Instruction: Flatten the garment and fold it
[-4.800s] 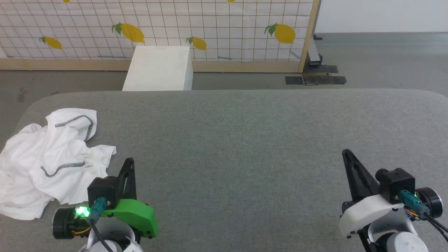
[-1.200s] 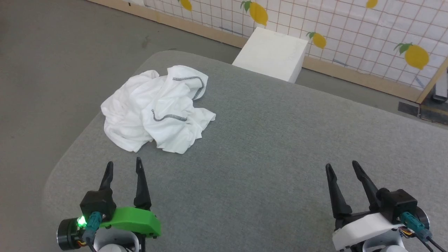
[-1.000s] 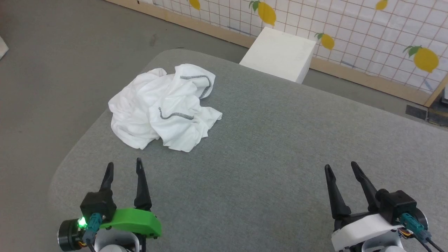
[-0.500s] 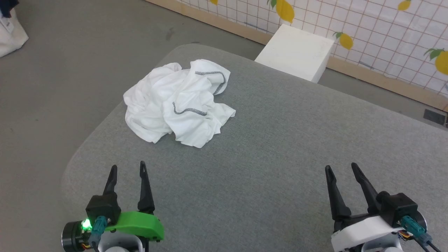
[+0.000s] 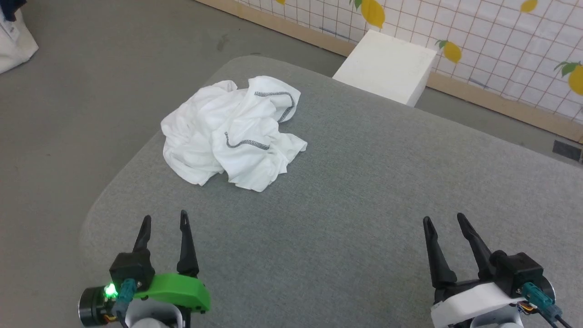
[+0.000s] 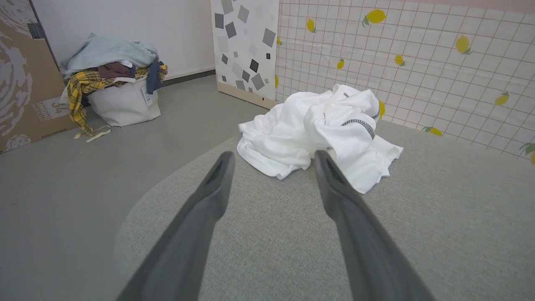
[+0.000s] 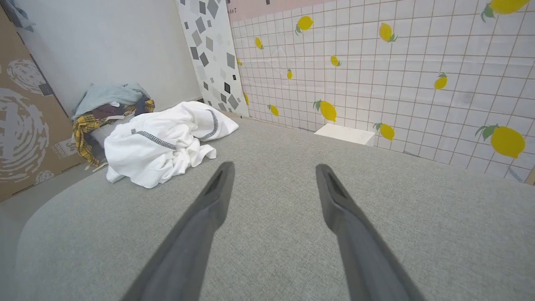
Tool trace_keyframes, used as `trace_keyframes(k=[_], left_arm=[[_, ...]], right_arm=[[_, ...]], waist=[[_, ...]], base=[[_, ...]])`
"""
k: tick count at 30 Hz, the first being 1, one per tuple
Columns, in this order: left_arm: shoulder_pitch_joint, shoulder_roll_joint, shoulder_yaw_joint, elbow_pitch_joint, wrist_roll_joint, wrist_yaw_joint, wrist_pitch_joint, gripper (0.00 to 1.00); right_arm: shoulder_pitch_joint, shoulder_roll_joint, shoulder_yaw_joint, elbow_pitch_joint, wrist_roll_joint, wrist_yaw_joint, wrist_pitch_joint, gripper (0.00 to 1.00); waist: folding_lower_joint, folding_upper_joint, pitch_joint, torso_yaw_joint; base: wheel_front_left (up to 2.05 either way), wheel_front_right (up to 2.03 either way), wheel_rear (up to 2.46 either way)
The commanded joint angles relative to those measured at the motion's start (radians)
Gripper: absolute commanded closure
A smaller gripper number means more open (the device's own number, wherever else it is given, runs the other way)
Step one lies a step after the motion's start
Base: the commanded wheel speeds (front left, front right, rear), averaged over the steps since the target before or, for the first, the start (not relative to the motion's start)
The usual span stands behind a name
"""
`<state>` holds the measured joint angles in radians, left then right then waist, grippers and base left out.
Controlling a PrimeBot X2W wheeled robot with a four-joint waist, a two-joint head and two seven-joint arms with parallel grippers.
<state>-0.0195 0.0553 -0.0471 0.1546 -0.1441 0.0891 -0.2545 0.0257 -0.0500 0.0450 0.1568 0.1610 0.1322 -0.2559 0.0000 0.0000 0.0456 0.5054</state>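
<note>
The garment (image 5: 230,134) is a white T-shirt with dark stitched hems, lying crumpled in a heap near the far left corner of the grey padded table (image 5: 364,191). It also shows ahead in the left wrist view (image 6: 317,129) and at the left in the right wrist view (image 7: 163,142). My left gripper (image 5: 164,221) hovers open over the table's near left part, a short way in front of the heap, with nothing between its fingers. My right gripper (image 5: 442,219) stands open and empty at the near right, far from the garment.
A white box (image 5: 387,68) stands on the floor behind the table, before a lemon-patterned screen (image 5: 501,41). A white bag heaped with clothes (image 6: 115,88) sits on the floor to the left, beside a cardboard panel (image 6: 21,75). The table's rounded left edge (image 5: 114,187) lies near the garment.
The head camera has turned left, so the garment now sits nearer the view's middle. The garment itself lies as before. Both grippers have opened and moved.
</note>
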Motion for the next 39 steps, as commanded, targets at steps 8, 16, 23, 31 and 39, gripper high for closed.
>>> trace_keyframes(k=[8, 16, 23, 31, 39], left_arm=[[-0.31, 0.079, 0.048, 0.124, -0.096, -0.12, 0.055, 0.0], [-0.645, 0.155, 0.097, 0.363, -0.272, -0.177, 0.457, 0.0], [-0.75, 0.217, 0.066, 0.49, -0.311, -0.172, 0.795, 0.0], [-0.699, 0.186, 0.033, 0.584, -0.313, -0.157, 0.851, 0.0], [-0.703, 0.205, 0.076, 0.589, -0.291, -0.072, 0.651, 1.0]], right_arm=[[-0.044, 0.0, -0.005, -0.024, -0.034, -0.002, 0.017, 0.0], [-0.104, 0.0, -0.032, -0.097, -0.089, -0.002, 0.075, 0.0], [-0.123, 0.0, -0.075, -0.156, -0.11, -0.002, 0.109, 0.0], [-0.111, 0.0, -0.114, -0.186, -0.12, -0.002, 0.118, 0.0], [-0.116, 0.0, -0.109, -0.189, -0.112, -0.002, 0.118, 0.0]], waist=[[0.0, 0.0, 0.091, -0.086], [0.0, 0.0, 0.249, -0.194], [0.0, 0.0, 0.353, -0.24], [0.0, 0.0, 0.382, -0.241], [0.0, 0.0, 0.341, -0.228]], base=[[0.0, 0.0, 0.0], [0.0, 0.0, 0.0], [0.0, 0.0, 0.0], [0.0, 0.0, 0.0], [0.0, 0.0, 0.0]])
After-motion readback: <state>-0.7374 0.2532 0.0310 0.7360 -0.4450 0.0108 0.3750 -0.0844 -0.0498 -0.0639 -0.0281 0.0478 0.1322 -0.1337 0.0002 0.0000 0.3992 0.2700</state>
